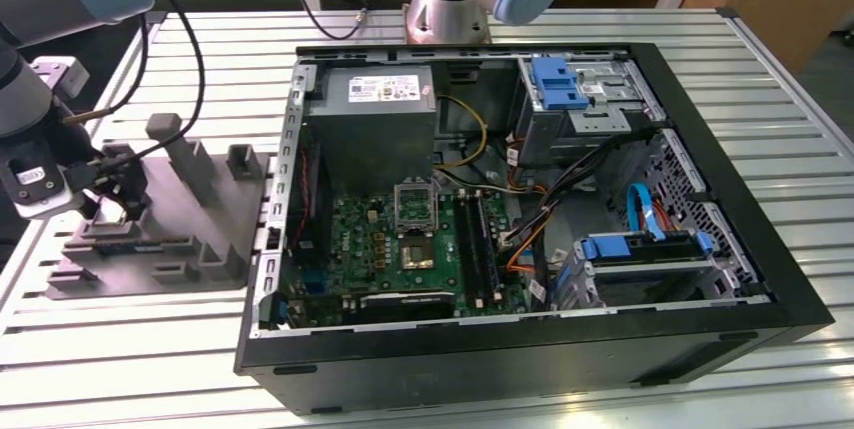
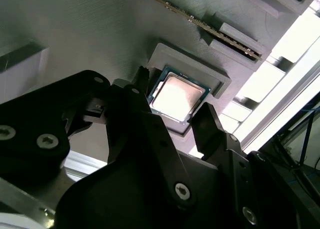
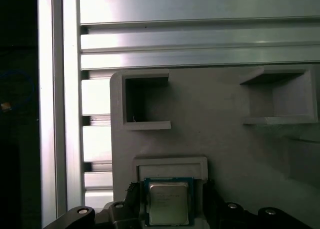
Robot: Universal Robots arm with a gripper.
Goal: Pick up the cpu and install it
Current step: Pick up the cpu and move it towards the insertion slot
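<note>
Second wrist view: hand [image 2: 172, 97] astride cpu [image 2: 179, 96]

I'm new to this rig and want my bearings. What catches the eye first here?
The big black computer case lying open on the slatted table, with its green motherboard exposed, dominates the exterior view. At that view's left, the hand hangs over a grey moulded tray. In both wrist views the silvery cpu sits in its tray recess, the open hand's fingers on either side.
</note>
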